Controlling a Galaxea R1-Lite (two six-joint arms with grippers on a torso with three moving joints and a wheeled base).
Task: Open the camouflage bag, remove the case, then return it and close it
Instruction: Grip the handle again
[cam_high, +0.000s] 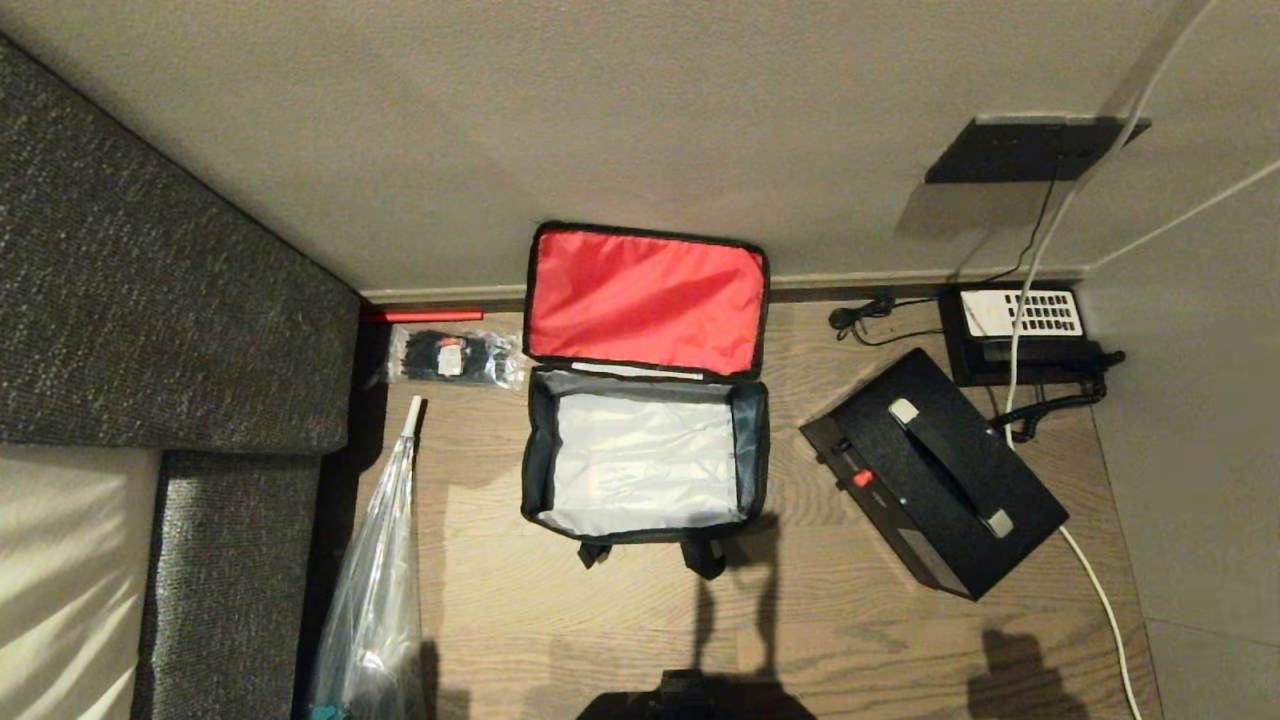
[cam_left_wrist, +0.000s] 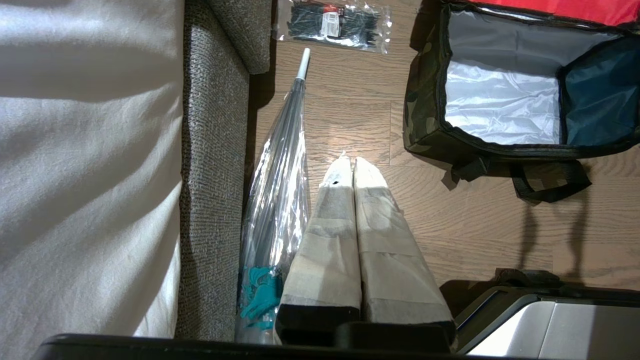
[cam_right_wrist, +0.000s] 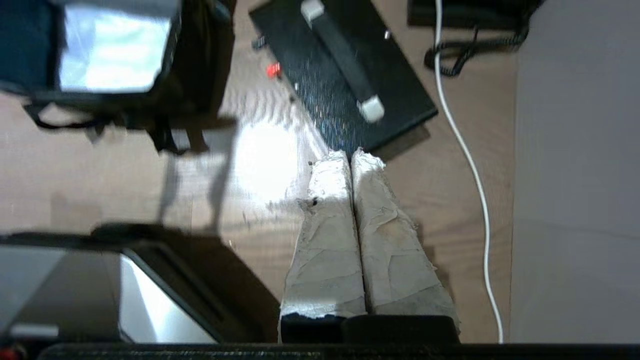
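Head view shows us the bag (cam_high: 645, 470) open, case (cam_high: 935, 470) right, cable ties (cam_high: 455, 357) and umbrella (cam_high: 375, 590) left, phone (cam_high: 1020, 335) far right; both our pincers (cam_left_wrist: 354, 161) (cam_right_wrist: 350, 155) pressed closed, empty.

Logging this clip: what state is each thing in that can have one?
camouflage bag: lid open, leaning on the wall, red lining showing, empty inside.
case: out of the bag, flat on the floor beside it, shut.
left gripper: fingers shut, empty, above the floor.
right gripper: fingers shut, empty, near the case.
umbrella: folded, on the floor.
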